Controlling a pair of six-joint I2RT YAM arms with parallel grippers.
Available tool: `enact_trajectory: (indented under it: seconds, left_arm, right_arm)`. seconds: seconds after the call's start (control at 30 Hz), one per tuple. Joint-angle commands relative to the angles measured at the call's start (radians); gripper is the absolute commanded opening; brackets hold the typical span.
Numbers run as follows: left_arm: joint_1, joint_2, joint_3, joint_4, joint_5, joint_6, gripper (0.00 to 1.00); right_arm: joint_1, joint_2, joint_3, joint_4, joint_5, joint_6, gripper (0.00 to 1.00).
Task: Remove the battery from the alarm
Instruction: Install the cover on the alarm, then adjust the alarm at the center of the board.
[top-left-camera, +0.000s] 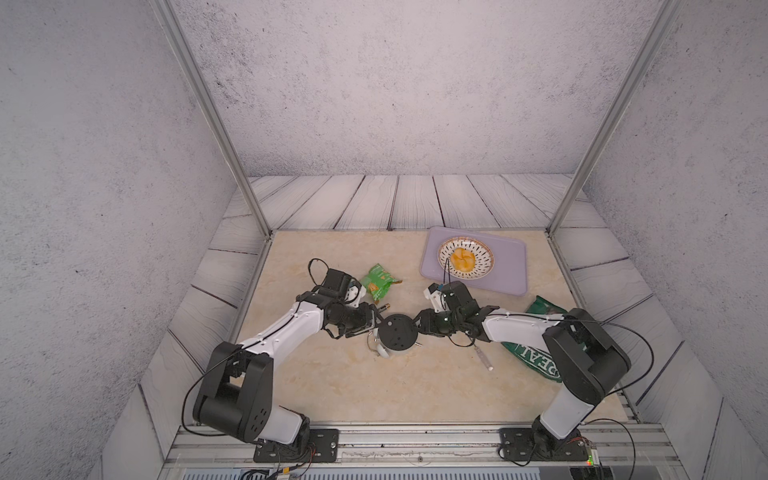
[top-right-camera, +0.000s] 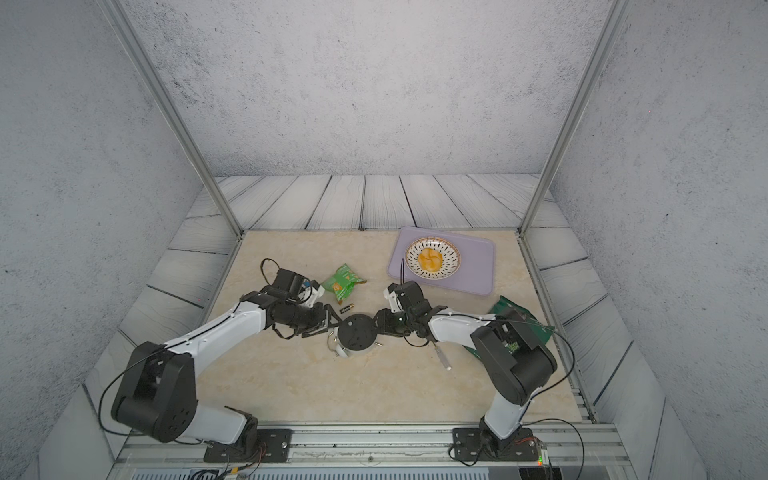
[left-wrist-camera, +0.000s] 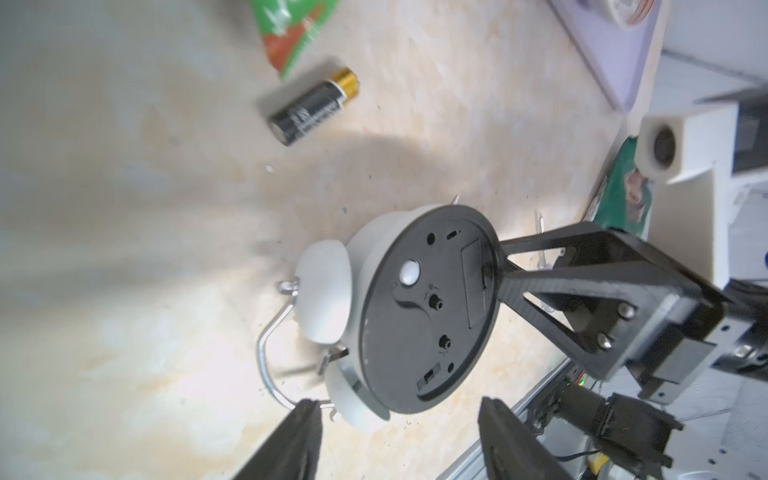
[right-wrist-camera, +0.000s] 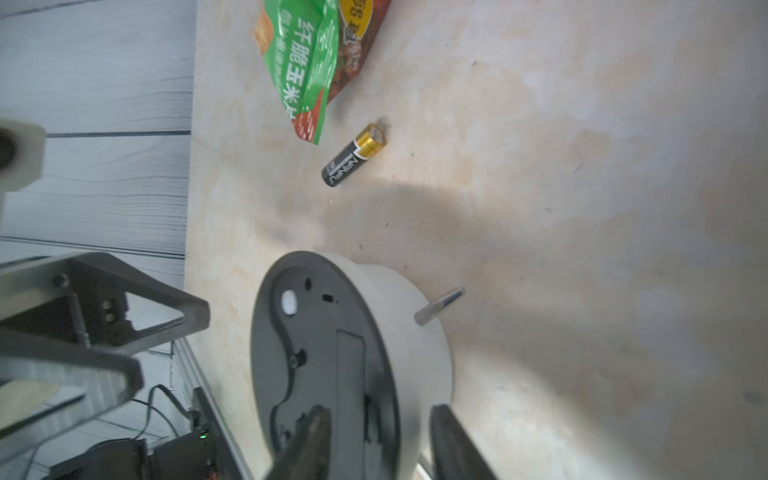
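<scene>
The battery (right-wrist-camera: 354, 154) lies loose on the surface (right-wrist-camera: 540, 166), outside the alarm clock (top-left-camera: 399, 330), between it and a green snack bag (right-wrist-camera: 303, 62) on the far-edge side. The clock rests face down near the middle of the surface, black back up. The right pincer (right-wrist-camera: 379, 411) is open, fingers astride the clock's rim. The left pincer (left-wrist-camera: 397, 407) is open too, near the bells (left-wrist-camera: 324, 291), holding nothing.
</scene>
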Motion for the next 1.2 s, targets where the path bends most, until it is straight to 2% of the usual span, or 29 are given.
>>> enact_trajectory:
  seconds: [0.0,0.07,0.13,0.4,0.6,0.67,0.77,0.83,0.93,1.03,1.17]
  left_arm:
    - [0.042,0.049,-0.073,0.035,0.071,-0.043,0.54]
    - [0.048,0.106,-0.085,0.064,0.091,-0.063,0.39]
    - [0.049,0.145,-0.085,0.088,0.089,-0.075,0.33]
    - [0.068,0.236,-0.092,0.087,0.068,-0.073,0.33]
    - [0.084,0.153,-0.113,0.076,0.050,-0.069,0.39]
    - [0.084,0.196,-0.102,0.104,0.086,-0.079,0.35]
    - [0.080,0.295,-0.098,0.163,0.173,-0.109,0.25]
    - [0.080,0.339,-0.116,0.225,0.219,-0.137,0.21]
    - [0.080,0.356,-0.105,0.231,0.257,-0.148,0.10]
    - [0.080,0.307,-0.085,0.212,0.282,-0.174,0.02]
    - [0.078,0.208,-0.025,0.102,0.266,-0.154,0.00]
  right_arm:
    - [0.000,-0.125,0.066,-0.189,0.091,-0.169,0.61]
    - [0.002,-0.165,0.064,-0.207,0.103,-0.223,0.69]
    - [0.005,-0.199,0.055,-0.220,0.107,-0.270,0.72]
    - [0.019,-0.270,0.019,-0.223,0.087,-0.309,0.73]
    - [0.027,-0.283,-0.004,-0.225,0.108,-0.318,0.73]
    - [0.029,-0.283,-0.016,-0.208,0.114,-0.323,0.73]
    - [0.044,-0.286,-0.043,-0.158,0.141,-0.349,0.72]
    - [0.062,-0.288,-0.064,-0.118,0.157,-0.391,0.72]
    - [0.100,-0.291,-0.096,-0.066,0.201,-0.481,0.72]
    - [0.149,-0.297,-0.148,0.011,0.280,-0.585,0.74]
    - [0.242,-0.298,-0.284,0.273,0.426,-0.774,0.79]
